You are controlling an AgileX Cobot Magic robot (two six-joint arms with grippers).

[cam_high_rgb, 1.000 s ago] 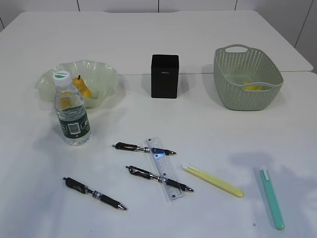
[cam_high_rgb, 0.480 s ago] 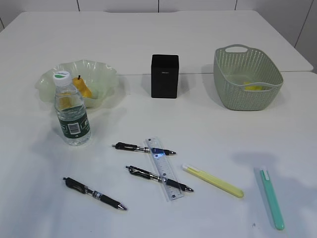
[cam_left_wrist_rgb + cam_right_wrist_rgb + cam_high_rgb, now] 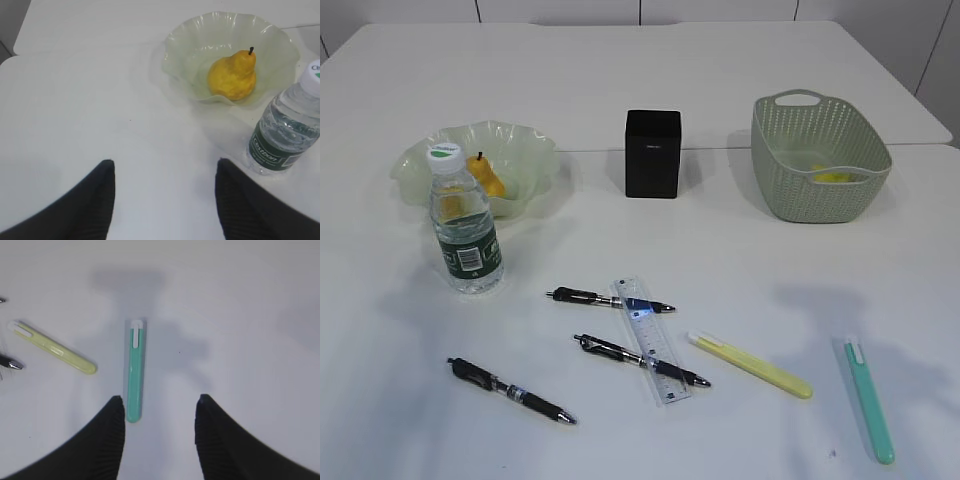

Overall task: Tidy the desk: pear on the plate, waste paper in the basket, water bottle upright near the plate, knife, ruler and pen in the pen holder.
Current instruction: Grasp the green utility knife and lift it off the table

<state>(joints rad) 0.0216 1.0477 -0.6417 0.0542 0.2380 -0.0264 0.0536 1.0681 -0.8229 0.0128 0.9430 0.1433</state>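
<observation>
The pear [image 3: 488, 180] [image 3: 233, 75] lies in the ruffled green plate [image 3: 535, 150] [image 3: 185, 40]. The water bottle [image 3: 465, 235] [image 3: 285, 140] stands upright just in front of it. The black pen holder [image 3: 652, 153] stands mid-desk. Yellow waste paper [image 3: 832, 176] lies in the basket [image 3: 790, 170]. The clear ruler [image 3: 653, 335] lies across two pens [image 3: 610, 299] [image 3: 620, 352]; a third pen [image 3: 510, 391] lies to the left. My left gripper [image 3: 165, 165] hovers open left of the bottle. My right gripper [image 3: 159, 400] is open over the desk, its left finger beside the teal knife [image 3: 135, 370] [image 3: 869, 398].
A yellow knife [image 3: 750, 365] [image 3: 52, 347] lies between the ruler and the teal knife. The desk [image 3: 720, 250] has a seam behind the pen holder. Neither arm shows in the exterior view.
The shadow on the desk near the teal knife has shifted slightly. No object has moved.
</observation>
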